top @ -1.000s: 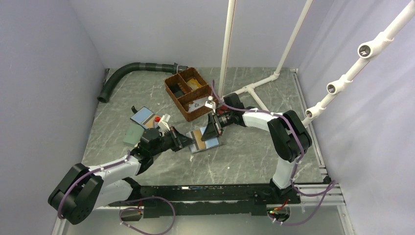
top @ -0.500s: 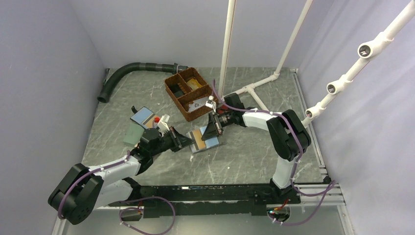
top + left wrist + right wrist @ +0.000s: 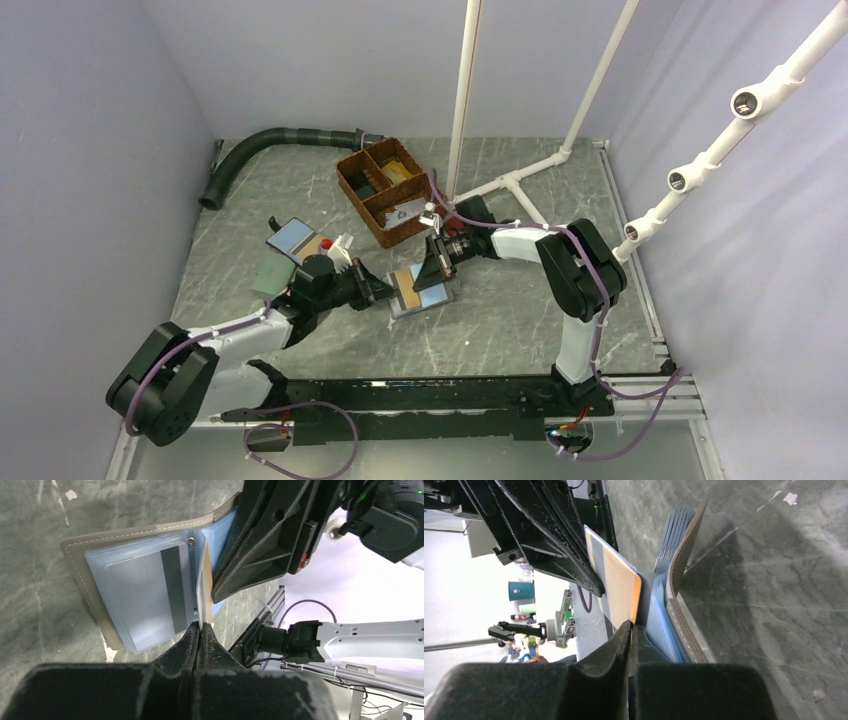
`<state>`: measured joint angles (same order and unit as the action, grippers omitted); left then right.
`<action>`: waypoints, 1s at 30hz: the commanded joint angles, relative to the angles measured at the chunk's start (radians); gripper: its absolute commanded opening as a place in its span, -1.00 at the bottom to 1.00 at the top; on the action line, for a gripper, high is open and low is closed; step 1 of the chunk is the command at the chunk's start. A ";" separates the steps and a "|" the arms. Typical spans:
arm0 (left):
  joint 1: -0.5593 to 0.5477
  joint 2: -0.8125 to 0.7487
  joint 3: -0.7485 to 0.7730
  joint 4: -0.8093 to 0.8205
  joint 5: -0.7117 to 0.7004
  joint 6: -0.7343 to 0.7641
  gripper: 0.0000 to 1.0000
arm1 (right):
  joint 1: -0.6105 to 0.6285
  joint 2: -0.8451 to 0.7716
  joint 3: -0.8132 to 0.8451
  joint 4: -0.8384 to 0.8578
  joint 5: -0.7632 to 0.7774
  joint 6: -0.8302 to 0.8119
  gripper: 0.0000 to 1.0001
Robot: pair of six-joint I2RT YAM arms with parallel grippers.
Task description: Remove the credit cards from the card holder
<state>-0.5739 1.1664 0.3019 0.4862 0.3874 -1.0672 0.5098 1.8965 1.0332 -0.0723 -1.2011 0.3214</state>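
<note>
Card holder (image 3: 428, 293): small bifold, taupe-grey outside with pale stitching, light blue inside. It lies open on the surface (image 3: 500, 310), inside up, with its clear sleeves fanned.
Grey-white card (image 3: 142, 597): flat in a clear sleeve on the open half, with a dark stripe along one side.
Orange card (image 3: 620, 587): stands on edge over the fold, a grey stripe along one side, one corner pinched between the right fingers (image 3: 611, 652).

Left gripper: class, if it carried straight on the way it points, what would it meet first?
The orange card, standing on edge right at its tips, with the right gripper close behind it. Depth is unclear.
</note>
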 commanded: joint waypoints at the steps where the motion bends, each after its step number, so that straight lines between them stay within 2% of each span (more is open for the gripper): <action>1: -0.009 0.048 0.054 -0.018 0.028 0.027 -1.00 | 0.042 -0.007 0.069 0.017 -0.115 -0.002 -1.00; 8: -0.008 0.060 0.049 -0.064 0.011 0.031 -0.74 | 0.039 0.032 0.105 -0.096 -0.055 -0.103 -1.00; 16: -0.007 0.041 0.029 -0.078 -0.010 0.024 -0.52 | 0.037 0.056 0.116 -0.151 0.003 -0.161 -1.00; 24: 0.005 0.050 -0.048 0.034 -0.010 -0.027 -0.58 | 0.033 0.062 0.112 -0.196 0.044 -0.215 -1.00; 30: 0.018 0.046 -0.061 0.049 0.006 -0.040 -0.62 | 0.025 0.073 0.119 -0.223 0.099 -0.238 -1.00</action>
<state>-0.5648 1.2182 0.2440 0.4576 0.3794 -1.0943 0.5430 1.9621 1.1191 -0.2779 -1.1225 0.1242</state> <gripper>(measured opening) 0.191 0.007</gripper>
